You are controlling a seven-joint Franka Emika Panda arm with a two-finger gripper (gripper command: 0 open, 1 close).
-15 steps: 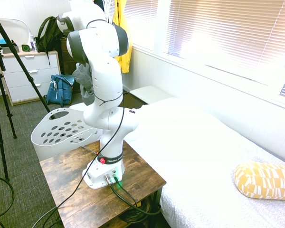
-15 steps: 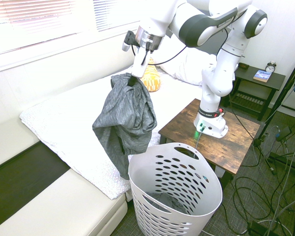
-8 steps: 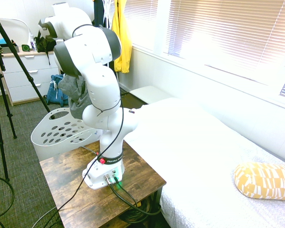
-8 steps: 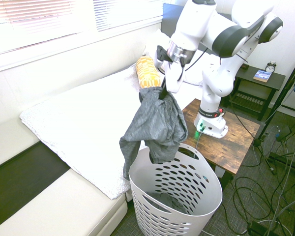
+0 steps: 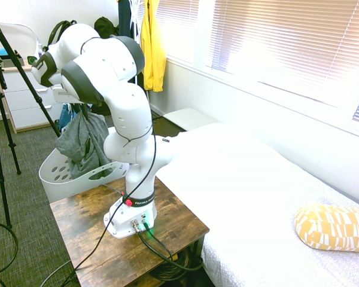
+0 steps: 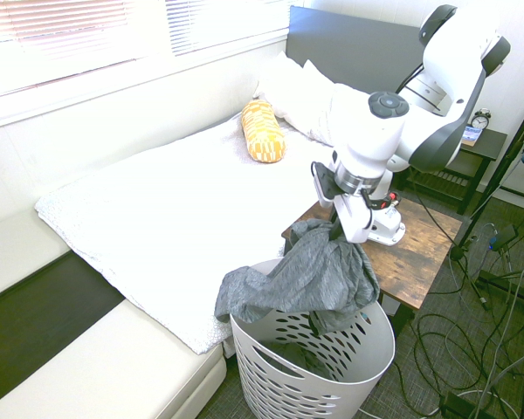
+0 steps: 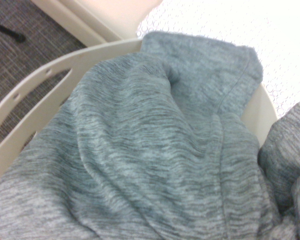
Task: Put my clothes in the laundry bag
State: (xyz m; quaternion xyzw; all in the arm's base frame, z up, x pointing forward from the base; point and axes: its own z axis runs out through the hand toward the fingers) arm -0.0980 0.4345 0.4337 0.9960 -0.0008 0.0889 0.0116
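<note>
The clothes [image 6: 307, 278], a wrinkled blue-grey garment, hang from my gripper [image 6: 344, 232], which is shut on the top of the bundle. The lower folds are draped over the rim and into the mouth of the white laundry basket [image 6: 332, 371], with one sleeve spilling out over the bed side. In the first exterior view the clothes [image 5: 81, 142] dangle over the basket [image 5: 58, 172] beside the arm. The wrist view is filled with the grey fabric [image 7: 155, 150] lying across the basket rim [image 7: 35, 87].
The basket stands on the floor beside the white bed [image 6: 157, 201] and the wooden side table [image 6: 424, 253] that bears the arm. A yellow patterned pillow [image 6: 262, 131] lies on the bed. A yellow jacket [image 5: 152, 48] hangs by the window. A cushioned bench [image 6: 113, 367] runs along the bed's foot.
My gripper has swung from above the bed across and down to the basket, carrying the clothes. The garment hung free before; now its lower part rests on the basket's rim and opening.
</note>
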